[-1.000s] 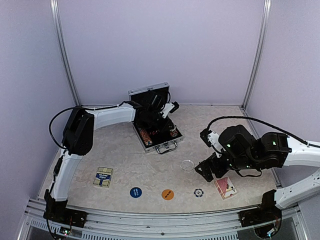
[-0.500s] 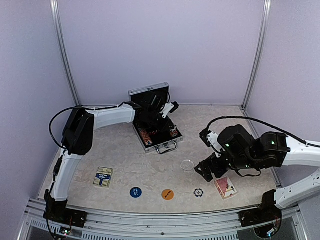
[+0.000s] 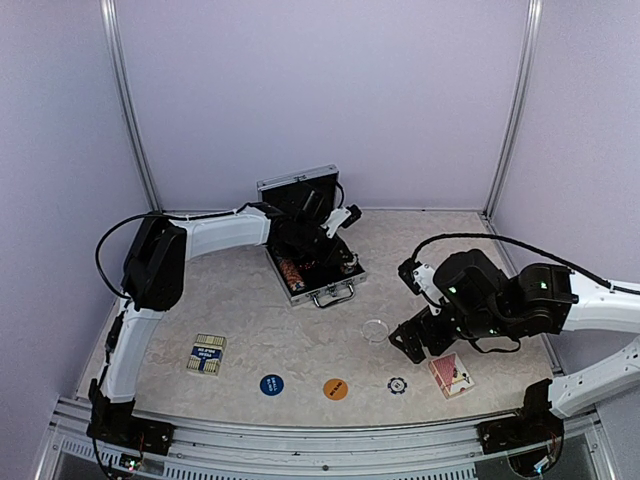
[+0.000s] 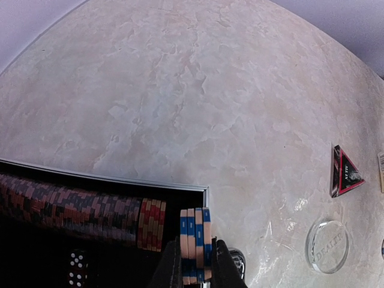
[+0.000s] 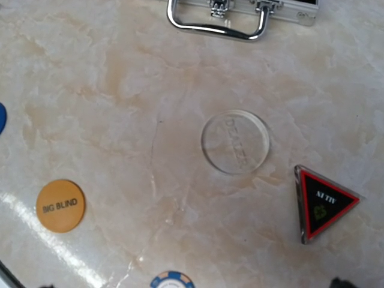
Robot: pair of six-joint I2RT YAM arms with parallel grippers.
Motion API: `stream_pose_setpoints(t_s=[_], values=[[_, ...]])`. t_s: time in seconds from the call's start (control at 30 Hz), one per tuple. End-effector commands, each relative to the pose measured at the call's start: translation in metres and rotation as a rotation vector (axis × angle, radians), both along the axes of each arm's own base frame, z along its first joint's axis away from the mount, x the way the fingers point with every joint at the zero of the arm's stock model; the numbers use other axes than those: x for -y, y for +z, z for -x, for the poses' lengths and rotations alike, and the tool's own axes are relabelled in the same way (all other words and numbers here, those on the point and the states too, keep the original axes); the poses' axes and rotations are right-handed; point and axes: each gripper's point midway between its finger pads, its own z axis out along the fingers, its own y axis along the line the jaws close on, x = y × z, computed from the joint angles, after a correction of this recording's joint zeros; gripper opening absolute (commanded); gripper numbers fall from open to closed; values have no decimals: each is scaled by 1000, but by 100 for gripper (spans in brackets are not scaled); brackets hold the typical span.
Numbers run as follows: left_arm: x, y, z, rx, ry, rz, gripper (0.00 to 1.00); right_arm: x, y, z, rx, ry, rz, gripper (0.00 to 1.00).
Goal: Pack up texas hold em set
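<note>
**Case.** Your silver aluminium briefcase (image 3: 325, 287) stands open at the far middle of the desk (image 3: 250, 320). Its lid (image 3: 298, 190) is raised and its metal handle (image 5: 217, 24) faces the arms. On the black lining, a long row of striped poker chips (image 4: 72, 207) lies on edge and ends in a few red chips (image 4: 152, 224). What look like dark dice with white pips (image 4: 76, 267) lie beside the row.

**Left end effector** (image 4: 195, 276). It is inside the case, at the end of the row by the case corner. Its fingers (image 4: 170, 270) pinch a short stack of blue-and-white chips (image 4: 195, 237), held on edge just beside the red ones.

**Right end effector** (image 3: 408, 342). You have it spread wide with nothing between the fingers. It hangs above the desk near the clear DEALER disc (image 5: 235, 142).

**Loose on the desk, each apart from the rest.**
- A dark triangle with a red border (image 5: 324, 203) lies just beside the DEALER disc.
- An orange BIG BLIND disc (image 5: 60, 206) and a blue disc (image 3: 271, 384) lie near the front edge.
- One blue-striped chip (image 3: 397, 385) also lies near the front edge.
- A red-backed card deck (image 3: 452, 374) lies below the right arm.
- A blue-and-yellow card deck (image 3: 206, 354) lies on the left side.
</note>
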Motion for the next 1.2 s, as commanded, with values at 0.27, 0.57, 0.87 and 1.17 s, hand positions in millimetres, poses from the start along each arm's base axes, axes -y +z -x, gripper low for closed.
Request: stream_pose_setpoints(t_s=[0.27, 0.57, 0.87, 1.17], values=[[9, 8, -1, 45, -10, -14, 0, -2, -1, -4, 2, 1, -3, 100], [11, 0, -4, 52, -6, -34, 0, -1, -1, -4, 2, 1, -1, 100], [11, -10, -4, 46, -2, -50, 0, 0, -2, -5, 0, 0, 3, 100], [11, -19, -9, 67, 22, -75, 0, -1, -2, -6, 1, 4, 2, 100]])
